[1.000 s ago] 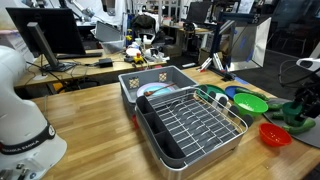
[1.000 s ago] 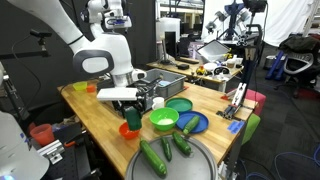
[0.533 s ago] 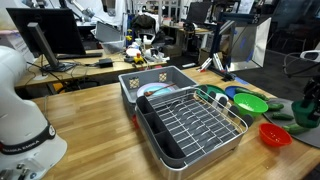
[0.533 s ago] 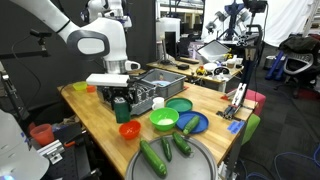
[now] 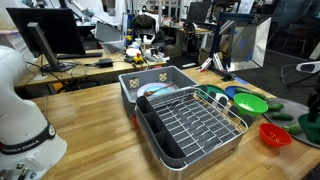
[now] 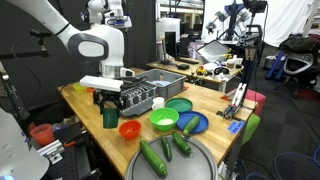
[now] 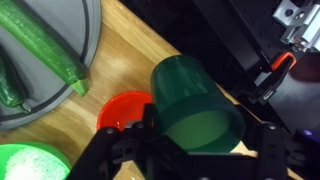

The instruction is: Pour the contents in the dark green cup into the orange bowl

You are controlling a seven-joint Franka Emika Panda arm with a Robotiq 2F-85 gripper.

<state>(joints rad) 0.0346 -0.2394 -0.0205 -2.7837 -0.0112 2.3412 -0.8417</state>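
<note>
My gripper (image 6: 110, 106) is shut on the dark green cup (image 6: 110, 115) and holds it above the wooden table, just left of the orange bowl (image 6: 130, 129). In the wrist view the dark green cup (image 7: 190, 100) fills the middle between my fingers (image 7: 190, 150), its open mouth toward the camera; the orange bowl (image 7: 125, 110) lies partly behind it to the left. In an exterior view the orange bowl (image 5: 274, 134) sits at the right table edge, and the cup (image 5: 311, 125) shows at the frame's right border.
A bright green bowl (image 6: 163, 120), a darker green dish (image 6: 179, 105) and a blue dish (image 6: 192, 123) sit right of the orange bowl. Long green cucumbers (image 6: 155, 157) lie on a grey round tray (image 6: 200, 165). A dish rack (image 5: 190, 122) and grey bin (image 5: 160, 80) stand behind.
My gripper has carried the dark green cup left and away from the spot over the orange bowl, and lifted it slightly. The bowl now stands uncovered.
</note>
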